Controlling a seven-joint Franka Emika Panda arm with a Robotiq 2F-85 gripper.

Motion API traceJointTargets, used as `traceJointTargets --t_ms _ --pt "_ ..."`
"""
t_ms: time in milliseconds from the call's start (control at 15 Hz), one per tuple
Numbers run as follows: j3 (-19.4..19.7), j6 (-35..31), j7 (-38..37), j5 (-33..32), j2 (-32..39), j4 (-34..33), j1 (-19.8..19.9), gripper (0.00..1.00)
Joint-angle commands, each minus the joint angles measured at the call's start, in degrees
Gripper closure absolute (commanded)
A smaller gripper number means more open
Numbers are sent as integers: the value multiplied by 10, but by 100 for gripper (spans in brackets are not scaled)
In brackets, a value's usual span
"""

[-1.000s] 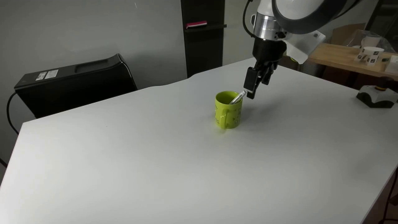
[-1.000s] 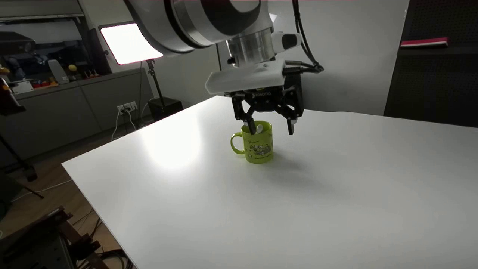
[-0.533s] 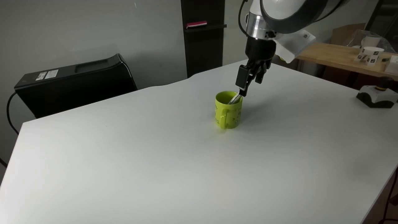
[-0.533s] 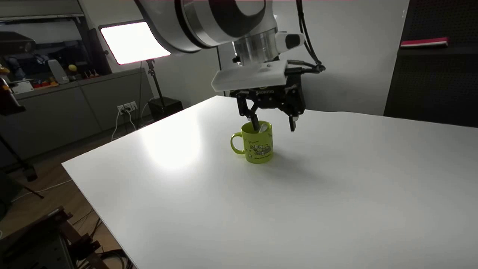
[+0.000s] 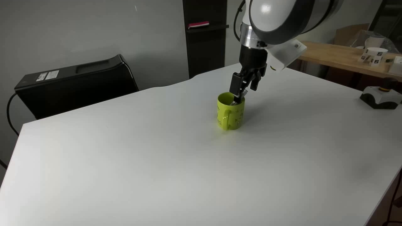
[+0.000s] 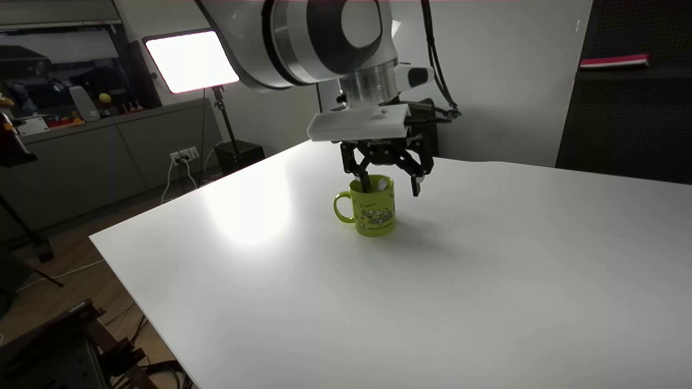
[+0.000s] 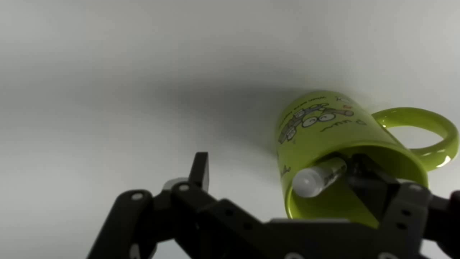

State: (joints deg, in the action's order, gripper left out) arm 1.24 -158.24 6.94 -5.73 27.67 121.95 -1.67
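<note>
A lime-green mug with a cartoon print stands upright on the white table, seen in both exterior views (image 5: 234, 118) (image 6: 374, 214) and large in the wrist view (image 7: 320, 126). Inside it leans a white marker (image 7: 316, 180), its rounded end near the rim. My gripper (image 6: 391, 191) is open just over the mug. One of its fingers (image 7: 372, 187) reaches into the mug's mouth beside the marker. Outside the wall, over the table, hangs the opposite finger (image 7: 199, 169). The marker lies between the two without being gripped. Whether the inner finger touches it, I cannot tell.
A black box-shaped device (image 5: 77, 83) stands beyond the table (image 5: 141, 163) edge. A white-and-black stand (image 5: 381, 98) sits at the table's far side in that view. A bright panel lamp (image 6: 189, 62) stands behind the table. The mug's handle (image 7: 431, 126) points away from the outer finger.
My gripper has moved over the mug and lower, leftward in an exterior view, bringing one finger into the mouth. It has stayed open. The mug has not moved.
</note>
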Motion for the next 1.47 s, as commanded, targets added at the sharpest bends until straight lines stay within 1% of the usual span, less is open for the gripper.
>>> traceJointTargets --t_ms 0,267,600,933,1133,1400 --pt "19 12 -38 -20 7 -29 -18 0" --pt "34 25 -56 -31 2 -45 -29 0" --pt "44 68 -105 -32 -9 -46 -42 0" --pt "48 89 -142 -24 -24 -39 -35 0" --pt "32 84 -131 13 -33 -31 -10 0" --pt "-3 77 -98 94 -37 -24 28 0"
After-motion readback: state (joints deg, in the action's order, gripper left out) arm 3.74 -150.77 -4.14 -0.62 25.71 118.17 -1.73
